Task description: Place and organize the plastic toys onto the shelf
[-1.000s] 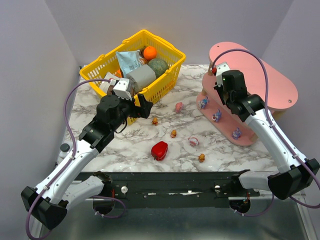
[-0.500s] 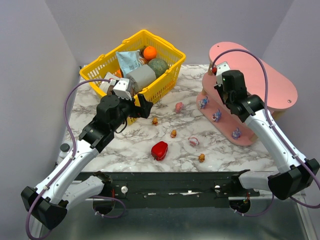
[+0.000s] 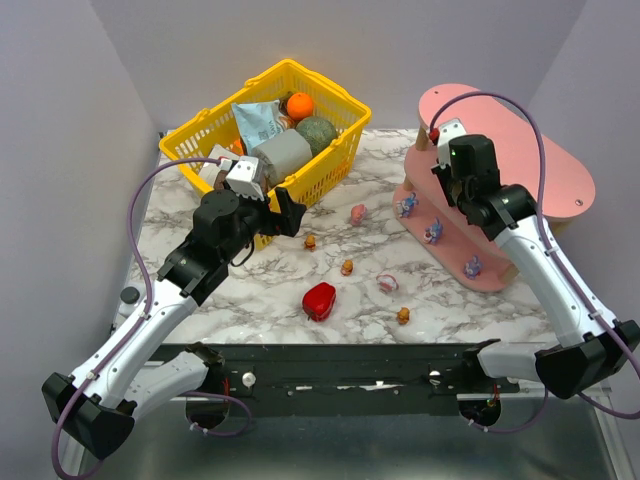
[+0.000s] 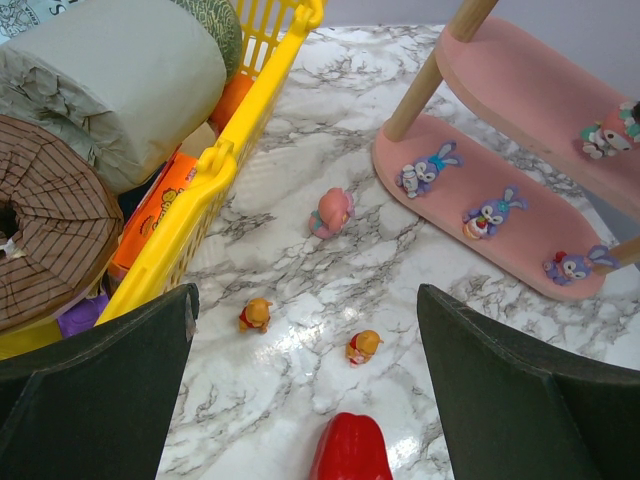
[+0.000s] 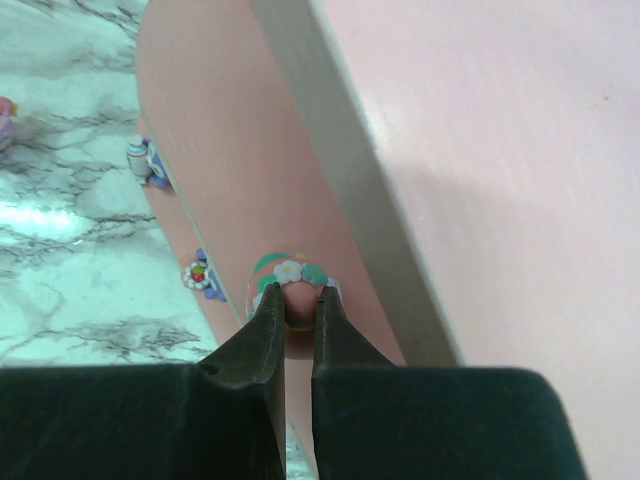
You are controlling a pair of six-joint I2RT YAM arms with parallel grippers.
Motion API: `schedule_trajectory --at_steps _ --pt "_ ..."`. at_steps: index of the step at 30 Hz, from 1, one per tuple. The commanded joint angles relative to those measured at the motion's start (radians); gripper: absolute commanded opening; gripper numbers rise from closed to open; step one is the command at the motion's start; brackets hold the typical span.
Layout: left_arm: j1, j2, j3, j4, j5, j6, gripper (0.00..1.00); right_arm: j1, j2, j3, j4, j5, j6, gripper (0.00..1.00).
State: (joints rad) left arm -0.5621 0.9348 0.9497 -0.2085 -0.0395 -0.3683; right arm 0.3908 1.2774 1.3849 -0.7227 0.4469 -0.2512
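Right wrist view gave us the clearest look: the right gripper (image 5: 293, 300) had its fingers pressed almost together, pinching a flowered toy (image 5: 290, 272) by its small rounded body beside the edge of the shelf's top board. From the left wrist view it sat partway along the middle board; we could not tell whether it rested on the board or hung just above it. Three rabbit toys (image 4: 425, 170) stood in a row on the bottom board. The left gripper (image 3: 285, 212) was spread wide and empty, hovering beside the yellow basket (image 3: 215, 125). Five loose toys (image 3: 347, 267) lay scattered on the table (image 3: 250, 290) around the red pepper (image 3: 319, 300).

We judged these figurines very light, hard and glossy, so likely to slip or tip at a nudge. A gentle pinch low across the widest part of the body seemed safest to us, rather than on ears, flowers or thin ring loops.
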Motion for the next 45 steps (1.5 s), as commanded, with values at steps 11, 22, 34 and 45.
schedule_trajectory --at_steps 11,22,34,45 --pt "0.007 -0.013 -0.003 0.014 0.015 -0.006 0.99 -0.018 0.007 0.034 -0.066 -0.019 0.035 0.08" --pt "0.007 -0.011 -0.002 0.018 0.018 -0.008 0.99 -0.020 0.017 0.022 -0.080 -0.007 0.030 0.13" --pt "0.007 -0.014 -0.005 0.017 0.015 -0.008 0.99 -0.020 0.033 0.031 -0.080 0.015 0.023 0.22" --pt "0.007 -0.010 -0.008 0.020 0.018 -0.011 0.99 -0.020 0.020 0.034 -0.064 0.033 0.023 0.41"
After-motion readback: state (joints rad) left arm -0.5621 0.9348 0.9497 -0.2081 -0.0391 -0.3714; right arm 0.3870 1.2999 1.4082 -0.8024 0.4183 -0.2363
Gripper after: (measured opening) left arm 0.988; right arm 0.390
